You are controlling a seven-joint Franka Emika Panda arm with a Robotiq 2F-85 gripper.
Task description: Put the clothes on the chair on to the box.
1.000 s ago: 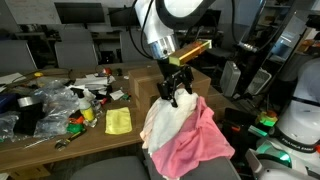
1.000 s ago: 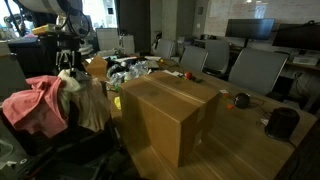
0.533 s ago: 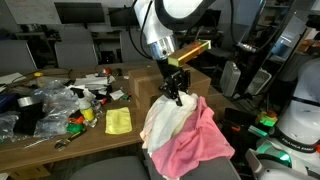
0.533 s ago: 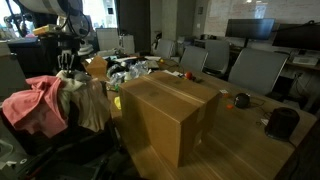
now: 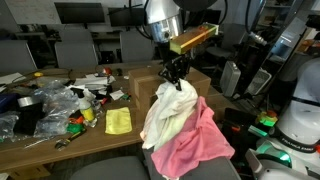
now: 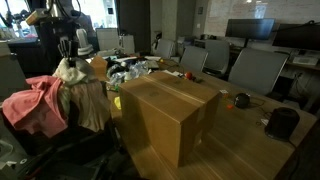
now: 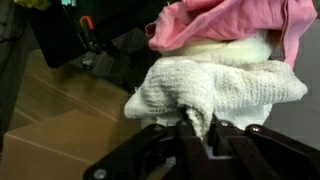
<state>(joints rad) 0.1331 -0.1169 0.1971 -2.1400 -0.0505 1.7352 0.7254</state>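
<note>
End effector (image 5: 176,72) pinch, tight on the white garment (image 5: 168,110), hoisted over the chair (image 6: 75,150).
Thin bite, could slip; could drag the pink garment (image 5: 203,142) off, short of the box (image 6: 165,115).

At centre frame the white garment (image 5: 162,105) shows a fine waffle texture in the wrist view and a pale yellow-green tinge. The pink garment (image 5: 205,148) below it is plain. The cardboard box (image 6: 165,115) is plain brown, the small cloth (image 5: 118,121) bright yellow, the gripper (image 5: 176,78) black.
</note>
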